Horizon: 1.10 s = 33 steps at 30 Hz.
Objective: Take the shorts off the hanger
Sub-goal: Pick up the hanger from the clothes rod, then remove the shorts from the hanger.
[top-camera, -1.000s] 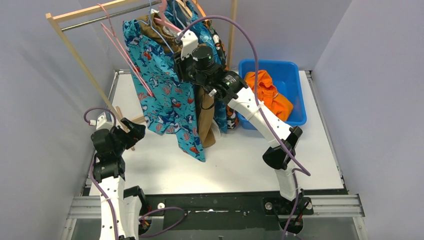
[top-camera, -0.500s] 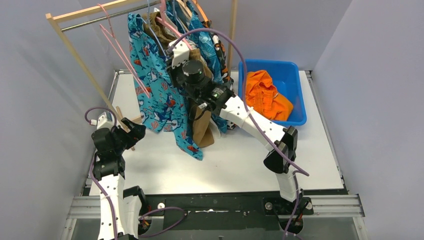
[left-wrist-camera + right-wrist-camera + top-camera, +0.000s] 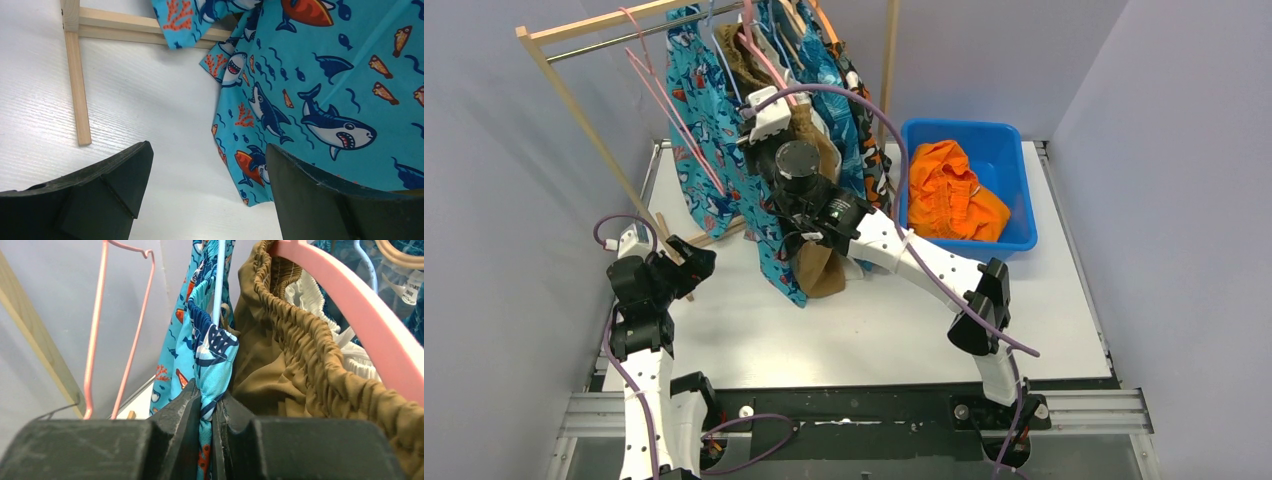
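Teal shark-print shorts: draped on a light-blue hanger from the rail of the wooden rack, leftmost of the clothes there, legs hanging low over the table.
Grip: fold of the teal waistband pinched between the closed fingers of the right gripper, just below the hanger wire.
Brown shorts: bunched on a pink hanger, pressed against the right side of the teal pair, with white shorts tucked behind the gathered waistband.
Empty pink hanger: dangling from the rail, apart to the left of the teal pair.
Orange shorts: lying crumpled in the blue bin at the far right of the table.
Left gripper: jaws spread wide, holding nothing, low over the table near the rack's foot, one teal leg just ahead.
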### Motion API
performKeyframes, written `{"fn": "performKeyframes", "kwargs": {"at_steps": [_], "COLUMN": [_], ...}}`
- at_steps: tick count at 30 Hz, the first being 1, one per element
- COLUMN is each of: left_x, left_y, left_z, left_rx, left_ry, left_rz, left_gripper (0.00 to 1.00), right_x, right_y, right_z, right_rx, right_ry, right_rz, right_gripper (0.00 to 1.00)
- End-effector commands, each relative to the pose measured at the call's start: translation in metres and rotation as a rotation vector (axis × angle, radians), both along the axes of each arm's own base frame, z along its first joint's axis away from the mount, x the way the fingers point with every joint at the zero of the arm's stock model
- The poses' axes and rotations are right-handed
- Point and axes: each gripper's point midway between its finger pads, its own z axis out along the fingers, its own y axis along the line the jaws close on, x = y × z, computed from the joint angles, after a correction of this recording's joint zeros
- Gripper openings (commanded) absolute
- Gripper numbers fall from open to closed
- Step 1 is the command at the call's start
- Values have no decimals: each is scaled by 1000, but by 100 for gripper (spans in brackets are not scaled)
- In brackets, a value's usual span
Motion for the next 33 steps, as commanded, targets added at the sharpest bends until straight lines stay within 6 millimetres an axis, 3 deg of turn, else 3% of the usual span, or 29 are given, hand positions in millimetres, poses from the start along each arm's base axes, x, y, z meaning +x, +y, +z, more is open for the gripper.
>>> {"fn": "performKeyframes", "kwargs": {"at_steps": [1,7,9,15,20,23,29,33], "left_x": [7,7,7,7,6,6,6,6], "left_y": [-1,-1,0,0,1,1,1,-2], "left_z": [19,19,20,20,21,21,20,22], "left_rx": [22,24,26,29,30,32,31,32], "left_ry": [-75,-77,-78,-78,-75,-75,-68,-79], "left_rz": [-21,-18,-17,-12,-9,-9,-7,-20], "left_gripper": [84,84,84,84,84,84,87,87], "right_x": [-10,-26,-32,-63,-92,-112,-162,-183], "right_y": [-39,-39,-39,-60,-76,-88,-125,-158], "right_z": [81,56,39,14,-18,-48,-140,-170], "right_rx": [225,130,83,32,-37,-52,-129,-259], "right_ry": [-125,-44,-6,61,124,173,314,402], "right_rz": [-62,14,50,144,236,295,420,451], "right_gripper": [0,0,0,0,0,0,0,0]}}
